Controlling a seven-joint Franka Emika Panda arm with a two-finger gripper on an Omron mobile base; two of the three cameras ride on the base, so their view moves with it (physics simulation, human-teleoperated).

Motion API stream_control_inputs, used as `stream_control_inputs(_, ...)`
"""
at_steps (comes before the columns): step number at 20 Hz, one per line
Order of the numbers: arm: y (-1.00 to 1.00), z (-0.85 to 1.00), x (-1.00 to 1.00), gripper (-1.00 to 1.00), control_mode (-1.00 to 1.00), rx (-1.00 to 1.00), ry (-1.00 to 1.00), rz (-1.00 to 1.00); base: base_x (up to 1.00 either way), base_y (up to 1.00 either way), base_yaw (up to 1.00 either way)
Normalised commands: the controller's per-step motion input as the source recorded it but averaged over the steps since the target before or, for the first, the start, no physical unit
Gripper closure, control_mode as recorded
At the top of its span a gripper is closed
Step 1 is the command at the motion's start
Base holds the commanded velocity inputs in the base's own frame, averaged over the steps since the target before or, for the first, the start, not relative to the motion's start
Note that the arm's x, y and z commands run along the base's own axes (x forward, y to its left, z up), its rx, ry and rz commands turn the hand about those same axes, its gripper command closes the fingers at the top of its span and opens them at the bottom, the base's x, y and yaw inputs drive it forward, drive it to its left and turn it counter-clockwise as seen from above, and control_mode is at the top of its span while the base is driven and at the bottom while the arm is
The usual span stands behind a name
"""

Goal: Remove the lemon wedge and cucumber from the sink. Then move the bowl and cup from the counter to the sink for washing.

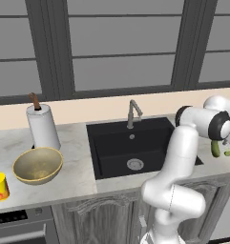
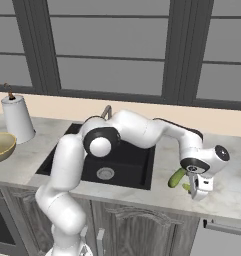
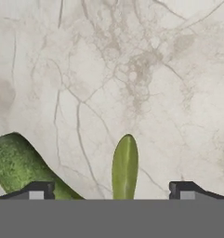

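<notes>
Gripper (image 3: 111, 190) jaws spread wide, holding nothing, above the counter (image 3: 132, 69) right of the sink (image 1: 130, 145). Lemon wedge (image 3: 125, 167) lies on the counter between the fingertips (image 3: 36, 190). Cucumber (image 3: 20, 167) lies just beside the wedge, at one fingertip.

Lighting: even, bright, diffuse, rendered. Shadows: faint, soft. Glare: slight sheen on white arm (image 2: 137, 127). Focus: sharp throughout; hand view close-up slightly soft.
</notes>
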Motion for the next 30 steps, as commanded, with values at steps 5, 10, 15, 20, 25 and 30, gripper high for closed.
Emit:
stream_control_inputs(5,0.02,0.29,-0.05,-1.00,-1.00,0.00,0.00,-0.05,0.00,0.00,0.00)
stream_control_inputs(10,0.06,0.33,-0.18,-1.00,-1.00,-0.02,0.00,0.00,0.00,0.00,0.00)
stream_control_inputs(15,0.11,0.32,-0.27,-1.00,-1.00,-0.13,0.00,0.03,0.00,0.00,0.00)
stream_control_inputs(20,0.22,0.29,-0.25,-1.00,-1.00,-0.23,0.00,0.14,0.00,0.00,0.00)
stream_control_inputs(25,0.38,0.29,-0.22,-1.00,-1.00,-0.21,0.01,0.22,0.00,0.00,0.00)
stream_control_inputs(30,0.42,0.31,-0.21,-1.00,-1.00,-0.15,0.00,0.24,0.00,0.00,0.00)
